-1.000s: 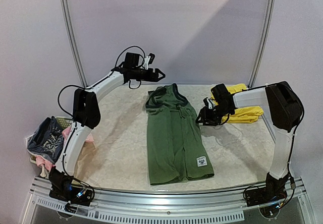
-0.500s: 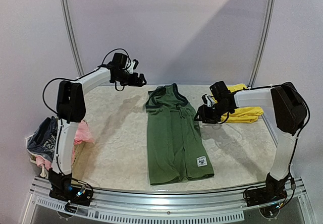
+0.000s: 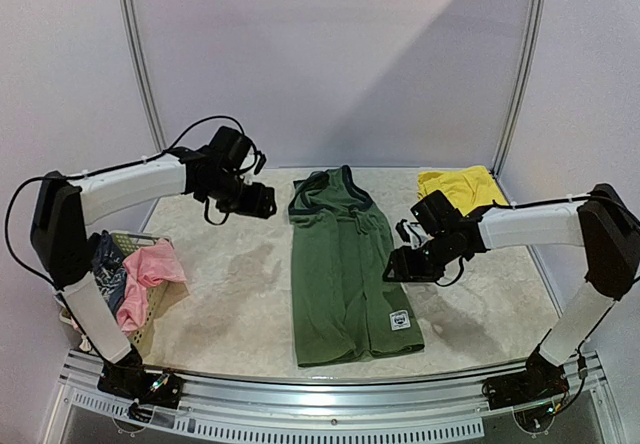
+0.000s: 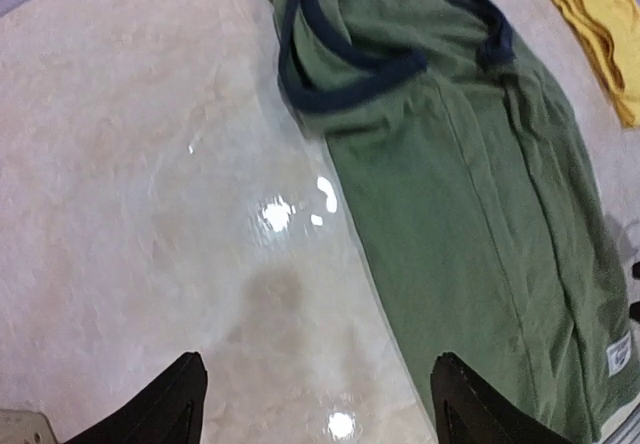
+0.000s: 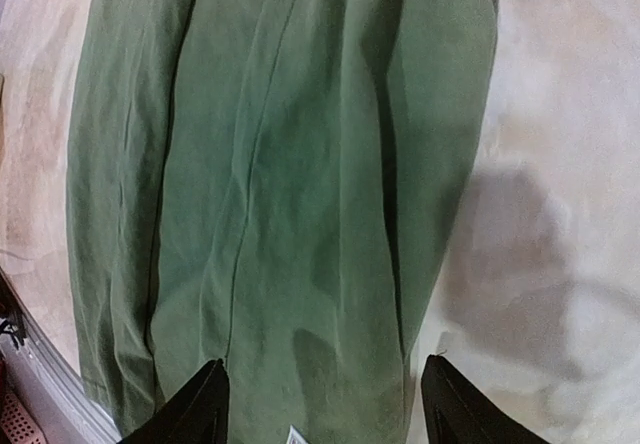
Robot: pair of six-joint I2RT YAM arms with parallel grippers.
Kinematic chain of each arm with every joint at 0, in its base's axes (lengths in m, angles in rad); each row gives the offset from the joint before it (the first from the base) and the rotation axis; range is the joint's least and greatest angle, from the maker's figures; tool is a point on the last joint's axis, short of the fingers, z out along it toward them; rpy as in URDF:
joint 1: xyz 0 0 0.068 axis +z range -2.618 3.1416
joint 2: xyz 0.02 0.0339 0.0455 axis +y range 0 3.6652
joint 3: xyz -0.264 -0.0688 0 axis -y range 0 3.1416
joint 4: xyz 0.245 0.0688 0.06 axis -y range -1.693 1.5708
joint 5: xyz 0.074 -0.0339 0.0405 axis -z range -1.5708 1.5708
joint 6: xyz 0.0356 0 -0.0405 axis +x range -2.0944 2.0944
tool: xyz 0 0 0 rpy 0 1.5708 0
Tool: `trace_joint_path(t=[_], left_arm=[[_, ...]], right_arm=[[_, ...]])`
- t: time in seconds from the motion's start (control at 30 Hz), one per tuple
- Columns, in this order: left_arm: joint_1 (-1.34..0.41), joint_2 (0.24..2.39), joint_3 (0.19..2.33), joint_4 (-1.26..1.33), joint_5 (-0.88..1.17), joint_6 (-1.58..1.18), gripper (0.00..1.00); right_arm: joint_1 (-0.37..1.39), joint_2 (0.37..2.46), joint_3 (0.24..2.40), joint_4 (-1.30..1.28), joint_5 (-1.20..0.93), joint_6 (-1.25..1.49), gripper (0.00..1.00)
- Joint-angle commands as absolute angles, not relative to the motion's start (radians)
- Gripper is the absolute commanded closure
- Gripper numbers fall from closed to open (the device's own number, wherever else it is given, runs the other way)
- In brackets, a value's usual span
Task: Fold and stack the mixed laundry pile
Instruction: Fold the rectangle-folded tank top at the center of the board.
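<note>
My left jaws are spread and empty, hanging over the table (image 3: pixel 230 284) left of the green top (image 3: pixel 345 264). My right jaws are spread and empty too, above the top's right edge. The top lies flat mid-table. The yellow shorts (image 3: pixel 462 186) lie at the far right, and a pink piece (image 3: pixel 150 264) and a blue-grey piece (image 3: pixel 108 266) are in the basket (image 3: pixel 150 316) at the left.

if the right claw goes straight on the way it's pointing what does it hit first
Most likely the green top, near its right edge; the right claw points down at it.
</note>
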State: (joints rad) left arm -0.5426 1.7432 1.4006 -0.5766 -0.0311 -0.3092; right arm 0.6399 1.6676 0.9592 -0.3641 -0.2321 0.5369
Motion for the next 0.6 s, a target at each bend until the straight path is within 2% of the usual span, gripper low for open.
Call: trace_joint_path(t=[0.0,0.1,0.2,0.27,0.57], left_arm=[[-0.654,1.589,1.223,-0.588,-0.123,-0.445,0.22],[-0.747,1.518,1.129,-0.590,-0.137,-0.485,0.25],[-0.830,1.463,1.061,-0.624,-0.172,-0.518,0.25],[-0.873,1.433,1.019,-0.638,-0.176,-0.544,0.26],[-1.062,1.438,0.897,-0.574,-0.106,-0.632,0.33]], right_arm=[[0.674,1.533,0.858,-0.429,-0.210,0.567,0.30],[0.697,1.431,0.804,-0.463,-0.219,0.594,0.24],[0.719,1.329,0.744,-0.474,-0.240,0.632,0.10],[0.728,1.257,0.708,-0.488,-0.247,0.649,0.05],[0.819,1.142,0.576,-0.494,-0.232,0.733,0.01]])
